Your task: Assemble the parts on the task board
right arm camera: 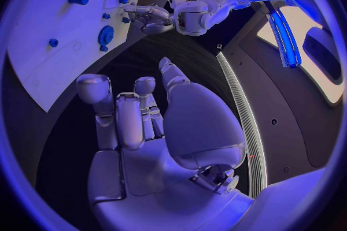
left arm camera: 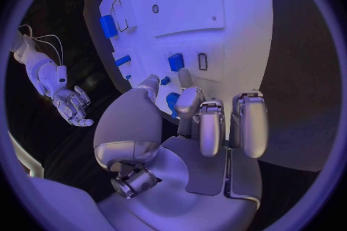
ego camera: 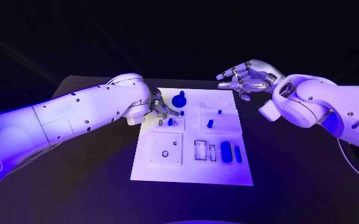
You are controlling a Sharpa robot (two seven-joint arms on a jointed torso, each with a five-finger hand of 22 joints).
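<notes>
The white task board [ego camera: 191, 167] lies mid-table with several blue parts on it. A round blue part with a knob [ego camera: 179, 99] sits near its far left corner. My left hand [ego camera: 162, 108] hovers just beside that part, over the board's left edge. In the left wrist view its thumb [left arm camera: 148, 88] and a fingertip [left arm camera: 187, 92] are apart on either side of a blue piece [left arm camera: 171, 101], without a clear grip. My right hand [ego camera: 244, 81] is raised past the board's far right corner, fingers partly curled, holding nothing. Small blue pegs [ego camera: 210, 124] stand mid-board.
Long blue blocks [ego camera: 226, 150] lie beside empty slots [ego camera: 199, 150] at the board's near right. A square plate with a round hole [ego camera: 165, 153] takes the near left. The black table [ego camera: 90, 182] is bare round the board.
</notes>
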